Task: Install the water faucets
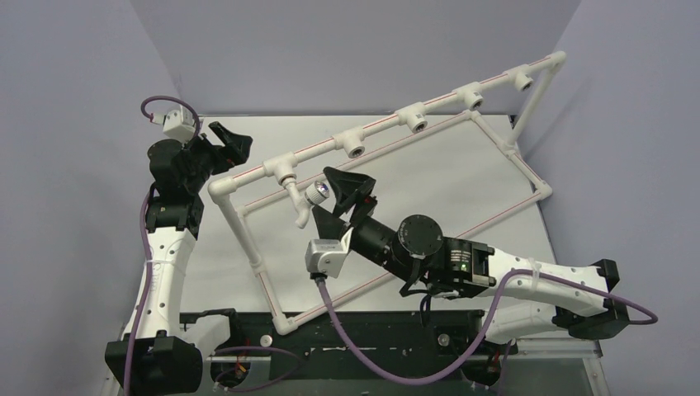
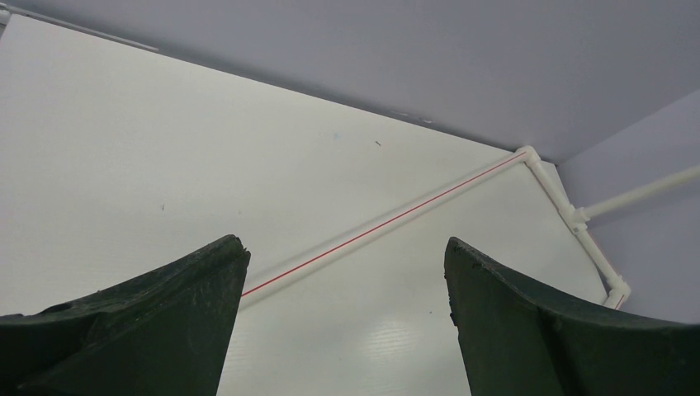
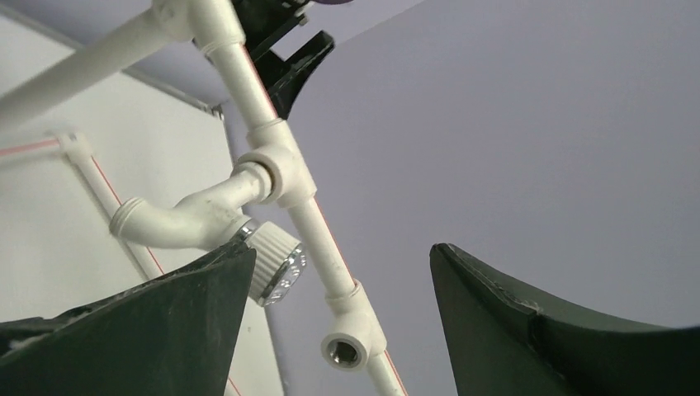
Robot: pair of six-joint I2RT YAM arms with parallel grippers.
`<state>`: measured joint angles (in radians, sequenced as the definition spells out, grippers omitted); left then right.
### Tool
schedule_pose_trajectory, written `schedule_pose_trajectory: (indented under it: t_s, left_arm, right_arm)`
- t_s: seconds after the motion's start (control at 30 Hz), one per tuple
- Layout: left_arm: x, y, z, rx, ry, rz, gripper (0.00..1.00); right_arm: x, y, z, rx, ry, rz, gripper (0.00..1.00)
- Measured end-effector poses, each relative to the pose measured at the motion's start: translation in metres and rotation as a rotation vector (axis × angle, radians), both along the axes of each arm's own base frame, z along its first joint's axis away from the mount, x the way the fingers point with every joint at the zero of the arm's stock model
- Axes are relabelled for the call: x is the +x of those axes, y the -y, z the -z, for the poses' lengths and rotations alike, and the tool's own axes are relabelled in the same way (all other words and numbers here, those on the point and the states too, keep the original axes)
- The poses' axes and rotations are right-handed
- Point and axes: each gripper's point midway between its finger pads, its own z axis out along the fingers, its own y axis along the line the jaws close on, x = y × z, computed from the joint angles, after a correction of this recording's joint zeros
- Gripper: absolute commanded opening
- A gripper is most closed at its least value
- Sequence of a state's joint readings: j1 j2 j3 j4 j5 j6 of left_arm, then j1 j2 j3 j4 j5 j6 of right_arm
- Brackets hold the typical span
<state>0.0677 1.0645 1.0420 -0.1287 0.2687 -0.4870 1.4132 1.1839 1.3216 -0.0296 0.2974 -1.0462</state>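
A white water faucet (image 1: 295,191) sits in the leftmost tee of the white pipe frame (image 1: 388,122), with its spout hanging down and its silvery knob (image 1: 319,194) facing my right gripper. My right gripper (image 1: 323,193) is open, and the knob lies near its left finger without being clamped. In the right wrist view the faucet (image 3: 186,219) and its knob (image 3: 279,261) sit just beside the left finger (image 3: 165,322). An empty tee socket (image 3: 345,350) shows between the jaws (image 3: 338,264). My left gripper (image 1: 239,142) is open and empty beside the frame's left corner, and it is also open in its wrist view (image 2: 347,256).
Three more empty tee sockets (image 1: 417,122) run along the raised top pipe toward the back right. The frame's lower pipes (image 1: 495,219) lie on the white table (image 1: 462,181). A red-striped pipe (image 2: 388,221) crosses the left wrist view. Grey walls stand close on three sides.
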Motion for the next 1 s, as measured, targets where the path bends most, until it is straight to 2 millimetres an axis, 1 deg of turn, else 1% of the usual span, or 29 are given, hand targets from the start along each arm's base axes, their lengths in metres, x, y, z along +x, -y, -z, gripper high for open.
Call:
schedule_pose_trajectory:
  t_s: [0.1,0.2,0.37,0.5,0.57,0.8,1.0]
  left_arm:
    - [0.000,0.000,0.000,0.000,0.000,0.000,0.87]
    - [0.000,-0.001,0.000,0.000,0.000,-0.002,0.87]
    - [0.000,-0.003,0.000,0.000,0.000,-0.008,0.87]
    - [0.000,-0.005,0.000,0.000,0.000,-0.011,0.87]
    - [0.000,-0.005,0.000,0.000,0.000,-0.011,0.86]
    - [0.001,-0.004,0.001,-0.001,-0.002,-0.007,0.86]
    - [0.001,-0.003,0.002,-0.003,-0.006,-0.004,0.86]
  right_arm:
    - [-0.004,-0.004,0.013,-0.139,0.095,0.007,0.79]
    - [-0.004,-0.005,0.021,-0.242,0.180,0.031,0.79]
    - [0.005,-0.006,0.031,-0.397,0.310,0.117,0.80]
    - [0.014,-0.011,0.039,-0.489,0.406,0.183,0.80]
    - [0.017,-0.016,0.045,-0.534,0.448,0.206,0.80]
    - [0.022,-0.034,0.066,-0.641,0.515,0.226,0.79]
    - [0.023,-0.037,0.066,-0.640,0.527,0.229,0.72]
